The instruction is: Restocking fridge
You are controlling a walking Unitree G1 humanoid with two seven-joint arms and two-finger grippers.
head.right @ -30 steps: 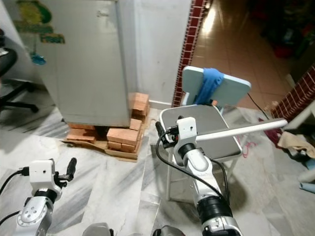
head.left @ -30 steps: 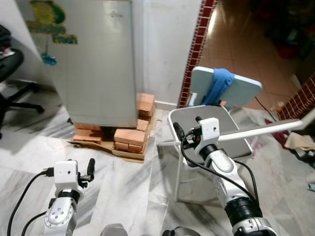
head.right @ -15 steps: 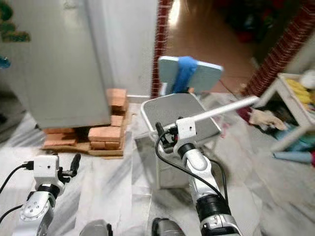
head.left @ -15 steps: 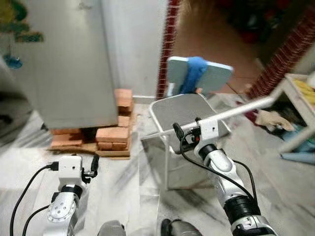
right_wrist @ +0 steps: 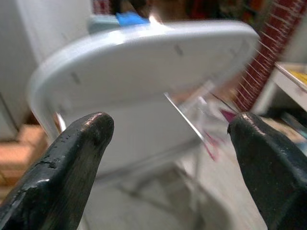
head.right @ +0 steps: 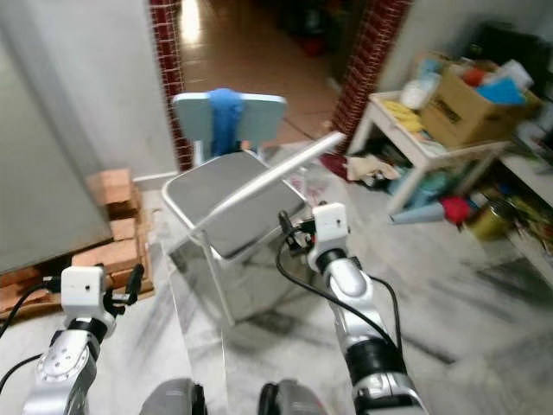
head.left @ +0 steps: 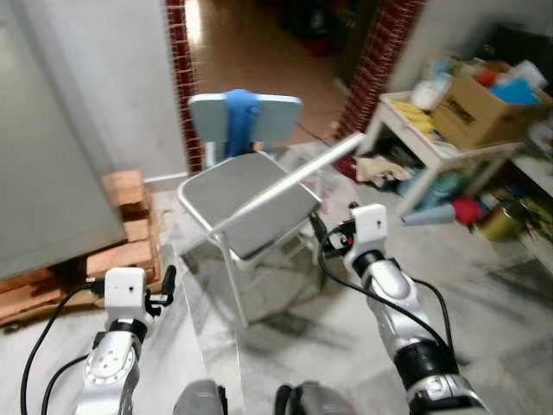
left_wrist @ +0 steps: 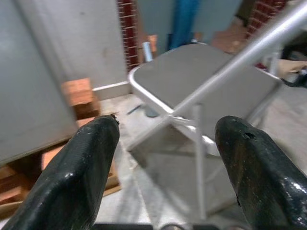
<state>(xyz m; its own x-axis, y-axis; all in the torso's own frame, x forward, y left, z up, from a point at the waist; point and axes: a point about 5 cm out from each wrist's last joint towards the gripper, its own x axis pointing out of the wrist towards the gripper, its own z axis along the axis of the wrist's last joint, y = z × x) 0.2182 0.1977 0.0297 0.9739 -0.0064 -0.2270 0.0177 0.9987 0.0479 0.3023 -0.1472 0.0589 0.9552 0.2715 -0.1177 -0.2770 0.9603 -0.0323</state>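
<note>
Camera swinging right since a second ago: fridge (head.left: 43,173) sliding off to robot's left edge, low white table (head.left: 436,143) with cardboard box (head.left: 484,95) coming into view at right. Folding chair (head.left: 246,203) sitting dead ahead, blue cloth (head.left: 239,117) draped over its backrest. Left gripper (left_wrist: 165,179) riding low, fingers spread, carrying nothing. Right gripper (right_wrist: 168,167) raised near chair seat, fingers apart, also carrying nothing. Judging robot is turning toward supplies: finishing turn smoothly, keeping right arm from clipping chair, steadying before reaching.

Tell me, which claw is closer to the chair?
The right claw. It is raised beside the grey chair seat's edge, while the left claw hangs lower, nearer the bricks.
</note>
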